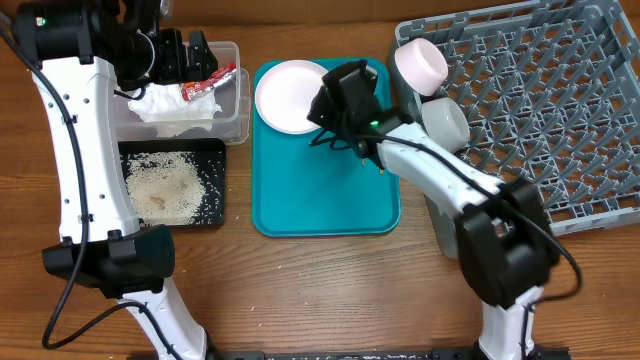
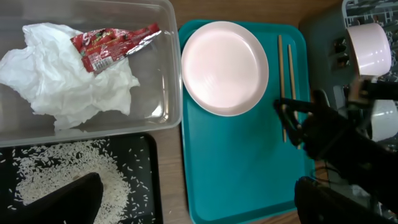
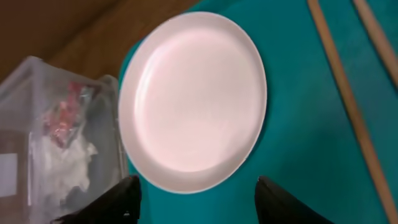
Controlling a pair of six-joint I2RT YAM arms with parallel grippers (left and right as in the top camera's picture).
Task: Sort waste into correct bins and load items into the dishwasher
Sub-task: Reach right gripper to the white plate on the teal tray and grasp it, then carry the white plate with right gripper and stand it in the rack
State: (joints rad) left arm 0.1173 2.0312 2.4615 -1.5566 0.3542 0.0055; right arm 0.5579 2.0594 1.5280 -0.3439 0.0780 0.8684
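Note:
The round white plate (image 1: 285,97) lies at the far end of the teal tray (image 1: 320,200). It also shows in the right wrist view (image 3: 193,99) and the left wrist view (image 2: 224,65). My right gripper (image 3: 199,202) is open and empty, hovering just above the plate's near edge (image 1: 335,100). The chopsticks (image 2: 284,81) lie on the tray right of the plate (image 3: 348,99). The napkin (image 2: 68,87) and red wrapper (image 2: 112,43) lie in the clear tub (image 1: 235,110). Rice (image 1: 165,185) lies in the black tray (image 1: 215,150). My left gripper (image 2: 199,205) is open and empty, high above the tub (image 1: 185,55).
The grey dish rack (image 1: 560,110) fills the right side. A pink bowl (image 1: 420,62) and a white bowl (image 1: 447,120) sit at its left edge. No rice grains lie on the wood between the black tray and the teal tray.

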